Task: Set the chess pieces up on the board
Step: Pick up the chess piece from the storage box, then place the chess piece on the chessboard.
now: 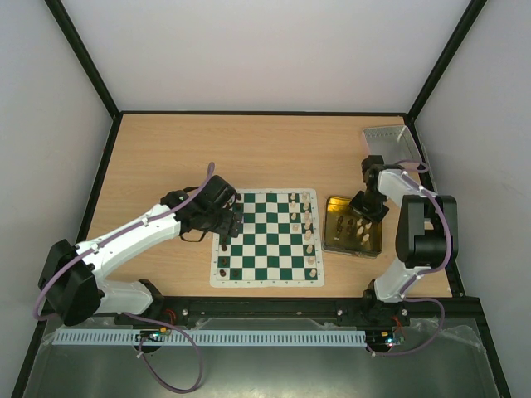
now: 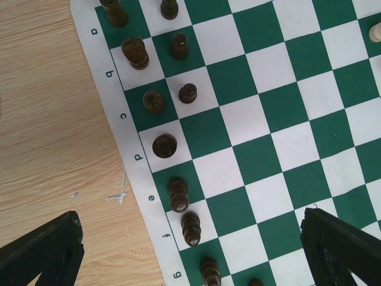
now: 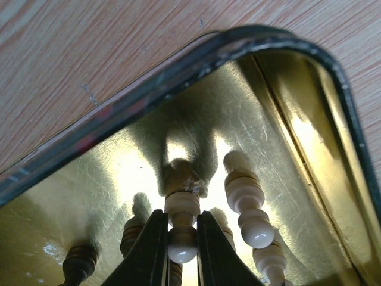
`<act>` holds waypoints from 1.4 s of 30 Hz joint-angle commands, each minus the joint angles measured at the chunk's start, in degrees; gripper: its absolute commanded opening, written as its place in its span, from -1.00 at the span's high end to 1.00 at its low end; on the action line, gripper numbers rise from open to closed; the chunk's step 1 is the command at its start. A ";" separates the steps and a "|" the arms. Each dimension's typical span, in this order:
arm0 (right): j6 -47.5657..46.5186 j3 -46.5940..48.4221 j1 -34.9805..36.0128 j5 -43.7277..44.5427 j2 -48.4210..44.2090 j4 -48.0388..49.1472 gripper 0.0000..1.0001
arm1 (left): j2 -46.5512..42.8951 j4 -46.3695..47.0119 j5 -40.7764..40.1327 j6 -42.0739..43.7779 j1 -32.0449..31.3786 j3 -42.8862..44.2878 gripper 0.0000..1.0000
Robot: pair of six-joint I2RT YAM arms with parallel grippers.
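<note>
The green-and-white board [image 1: 265,236] lies between the arms. Black pieces [image 1: 226,267] stand along its left edge and cream pieces [image 1: 309,224] along its right side. My left gripper [image 1: 233,224] hovers over the board's left side; in the left wrist view the left gripper [image 2: 190,262] is open and empty above the black pieces [image 2: 165,145], its fingers [image 2: 41,253] wide apart. My right gripper [image 1: 365,217] is down in the yellow tray [image 1: 333,240]. In the right wrist view the right gripper [image 3: 183,223] is shut on a cream pawn [image 3: 182,249] standing on the tray floor.
Another cream pawn [image 3: 245,202] stands just right of the held one, with more pieces [image 3: 80,262] at the left. The tray's dark rim [image 3: 178,71] runs across ahead. A small grey tray [image 1: 386,138] sits at the back right corner.
</note>
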 commanded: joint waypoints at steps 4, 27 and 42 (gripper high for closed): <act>-0.22 0.93 -0.15 2.37 -4.10 -3.15 0.90 | 0.58 -0.16 0.00 0.35 -0.37 -0.75 -0.98; 0.44 16.70 34.82 0.29 -6.86 -16.36 0.95 | 1.28 -0.03 -0.25 0.58 -0.37 -0.57 -0.98; 2.20 7.58 43.49 -1.56 -1.34 -8.59 0.95 | 1.36 -0.30 -0.61 0.51 -0.31 -0.49 -0.98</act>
